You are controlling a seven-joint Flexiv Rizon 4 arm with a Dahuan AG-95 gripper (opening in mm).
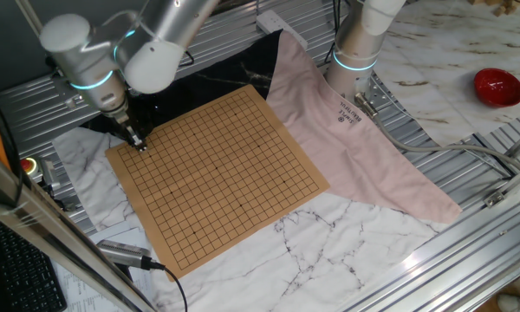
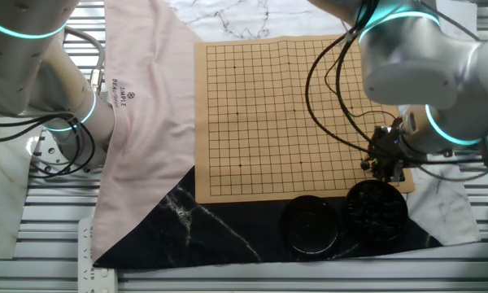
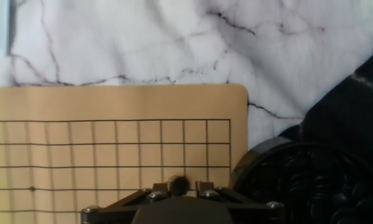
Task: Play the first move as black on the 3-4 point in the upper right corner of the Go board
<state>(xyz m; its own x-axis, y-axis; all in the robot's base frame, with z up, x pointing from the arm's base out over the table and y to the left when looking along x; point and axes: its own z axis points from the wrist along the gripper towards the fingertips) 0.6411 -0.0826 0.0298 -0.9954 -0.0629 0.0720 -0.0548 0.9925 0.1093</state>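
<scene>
The tan Go board (image 1: pixel 221 169) lies on cloth; it also shows in the other fixed view (image 2: pixel 285 114) and the hand view (image 3: pixel 112 102). My gripper (image 1: pixel 139 143) (image 2: pixel 386 167) is low over the board's corner by the stone bowl. In the hand view the gripper (image 3: pixel 178 186) is shut on one black stone (image 3: pixel 178 183). The stone sits over the grid about three lines in from the right edge and four from the far edge. The crossing under it is hidden. I cannot tell whether the stone touches the board.
A black bowl of black stones (image 2: pixel 376 210) (image 3: pixel 311 186) stands just off that board corner, a black lid (image 2: pixel 311 224) beside it. Pink cloth (image 1: pixel 347 130) (image 2: pixel 138 122) lies along the board's opposite side. A second arm's base (image 1: pixel 357 52) and a red bowl (image 1: pixel 498 87) stand beyond.
</scene>
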